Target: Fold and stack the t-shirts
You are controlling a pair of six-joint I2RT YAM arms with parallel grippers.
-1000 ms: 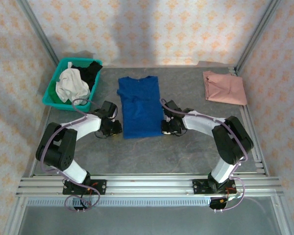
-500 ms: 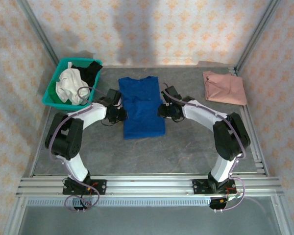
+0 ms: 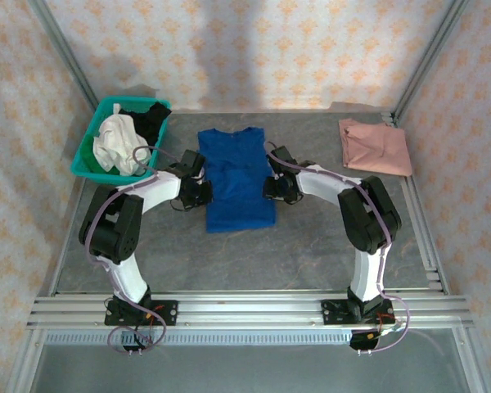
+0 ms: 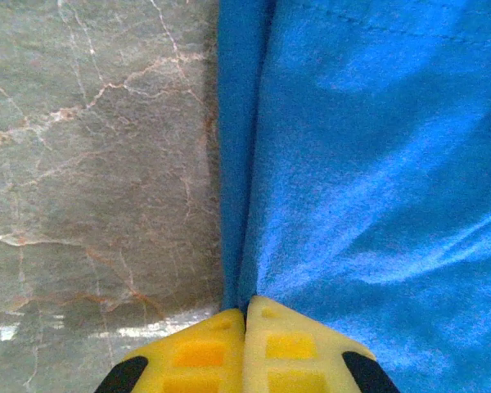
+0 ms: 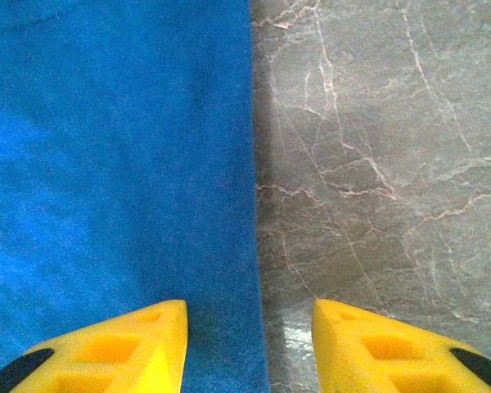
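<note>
The blue t-shirt (image 3: 239,182) lies flat in the middle of the surface (image 3: 229,254), a bit closer to the far edge than to the near edge. It makes a long, narrow shape, and its neck end points to the far edge. The left tool (image 3: 201,193) is down at the shirt's left side. In the left wrist view its two yellow tips are pressed tight together, and a fold of the blue cloth runs right into the line where they meet, so it looks pinched onto the shirt's edge. The right tool (image 3: 272,187) is down at the shirt's right side. In the right wrist view its yellow fingers (image 5: 139,336) stand apart. One is over the blue cloth and the other is over the bare grey surface, with the shirt's right edge between them. It is not holding anything. The pink t-shirt (image 3: 376,147) lies folded in the far right corner of the surface, well apart from the blue one and from both arms. A teal basket (image 3: 83,160) sits in the far left corner. Inside it are a bunched-up white cloth (image 3: 119,143) and a black cloth (image 3: 149,119) behind it.
</note>
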